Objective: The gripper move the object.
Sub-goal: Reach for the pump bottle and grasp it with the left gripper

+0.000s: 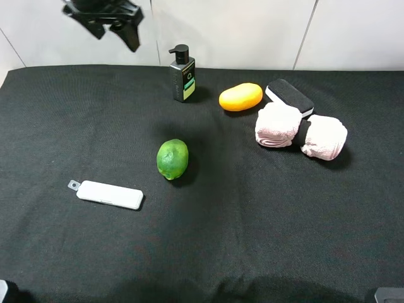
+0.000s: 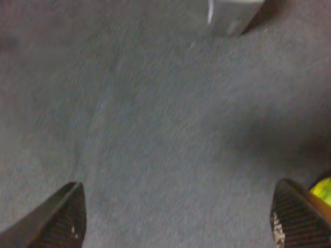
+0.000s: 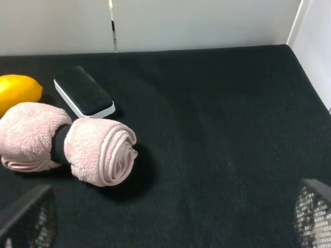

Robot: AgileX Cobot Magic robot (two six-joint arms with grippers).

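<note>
Here, a boxy pump bottle (image 1: 182, 79) stands on matte cloth (image 1: 265, 208).

Exterior cam mounted high, tilted down over whole cloth (image 1: 265, 240) toward wall (image 1: 240, 31), left wrist cam pointed down at cloth, blurred, lime (image 1: 172, 159) shared with exterior, right wrist cam set low, aimed at wall, towel (image 1: 300, 132) and eraser (image 1: 289, 96) shared with exterior

Soft, even overhead light, no glare. Short shadows of lime (image 1: 172, 159) and towel roll (image 3: 101, 151) fall on the side away from the left gripper (image 1: 113, 31). Left wrist view motion-blurred all over, black cloth (image 2: 165, 129) washed grey. Right wrist view sharp, only the fingertips (image 3: 313, 212) soft
</note>
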